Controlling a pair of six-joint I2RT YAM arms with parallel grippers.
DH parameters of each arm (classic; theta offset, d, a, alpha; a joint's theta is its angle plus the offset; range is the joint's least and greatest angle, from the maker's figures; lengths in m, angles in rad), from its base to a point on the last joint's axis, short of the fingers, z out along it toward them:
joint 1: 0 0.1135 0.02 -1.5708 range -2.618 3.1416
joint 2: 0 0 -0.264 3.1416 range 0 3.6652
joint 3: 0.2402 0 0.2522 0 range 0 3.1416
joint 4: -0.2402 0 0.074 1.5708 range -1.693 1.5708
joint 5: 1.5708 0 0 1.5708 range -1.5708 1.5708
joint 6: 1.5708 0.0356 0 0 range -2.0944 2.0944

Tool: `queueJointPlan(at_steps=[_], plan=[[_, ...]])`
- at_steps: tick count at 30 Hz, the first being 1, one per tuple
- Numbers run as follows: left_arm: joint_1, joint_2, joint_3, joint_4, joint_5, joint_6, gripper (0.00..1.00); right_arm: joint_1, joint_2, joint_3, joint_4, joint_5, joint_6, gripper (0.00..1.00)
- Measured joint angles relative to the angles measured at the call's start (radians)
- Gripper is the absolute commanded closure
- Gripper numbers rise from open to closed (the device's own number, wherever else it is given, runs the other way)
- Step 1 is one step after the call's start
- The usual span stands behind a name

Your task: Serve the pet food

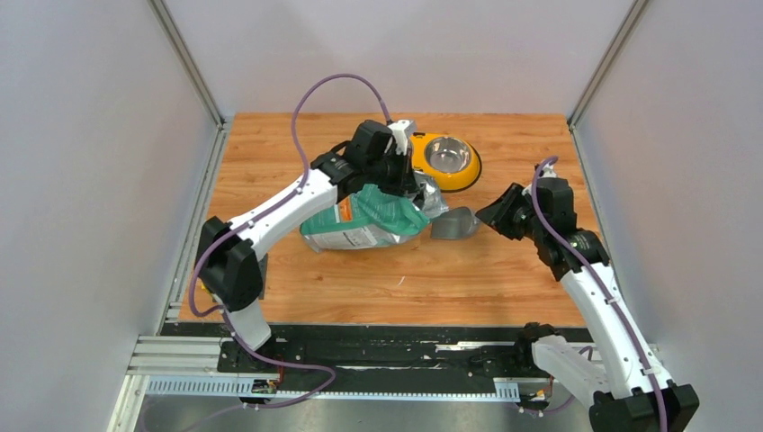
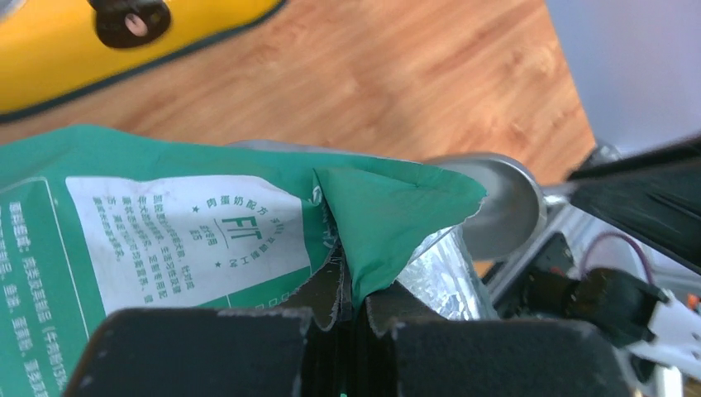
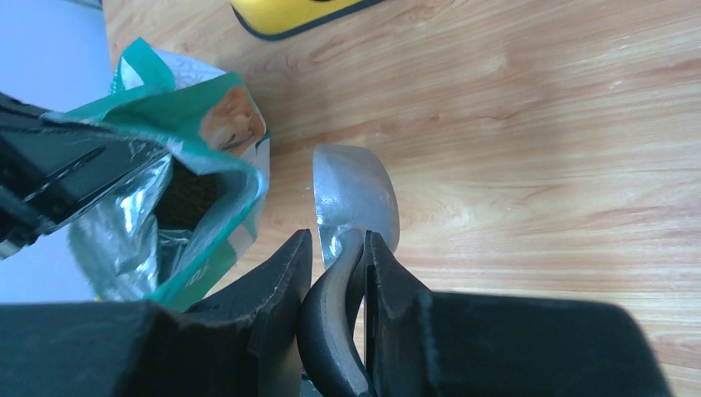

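A wooden tabletop (image 1: 504,270) is carrying two things. A teal-green pouch (image 1: 360,225) is lying on its side near the middle, its open mouth facing right. A yellow feeder (image 1: 468,175) with a steel bowl (image 1: 447,155) is sitting just behind it. A grey scoop (image 1: 454,225) is held in the right gripper just beside the pouch's mouth; whether it is touching the wood cannot be told.

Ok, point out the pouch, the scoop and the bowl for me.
pouch (image 1: 360,229): top view, on its white label panel.
scoop (image 3: 355,192): right wrist view, on its grey cup.
bowl (image 1: 447,156): top view, on its bare steel inside.
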Motion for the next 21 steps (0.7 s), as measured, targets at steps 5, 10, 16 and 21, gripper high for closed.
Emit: queueJointPlan(at_steps=[5, 10, 16, 21], plan=[[-0.002, 0.113, 0.135, -0.037, -0.105, 0.042, 1.00, -0.097, -0.034, 0.022, -0.025, -0.048, -0.021, 1.00], [0.012, 0.122, 0.140, -0.037, -0.164, 0.082, 1.00, -0.119, -0.029, 0.029, -0.023, -0.135, -0.037, 1.00], [0.056, 0.072, 0.004, 0.032, -0.163, 0.093, 1.00, -0.119, 0.059, -0.047, 0.090, -0.295, -0.015, 1.00], [0.129, -0.003, -0.120, 0.051, -0.155, 0.097, 1.00, -0.111, 0.148, -0.077, 0.180, -0.391, 0.019, 1.00]])
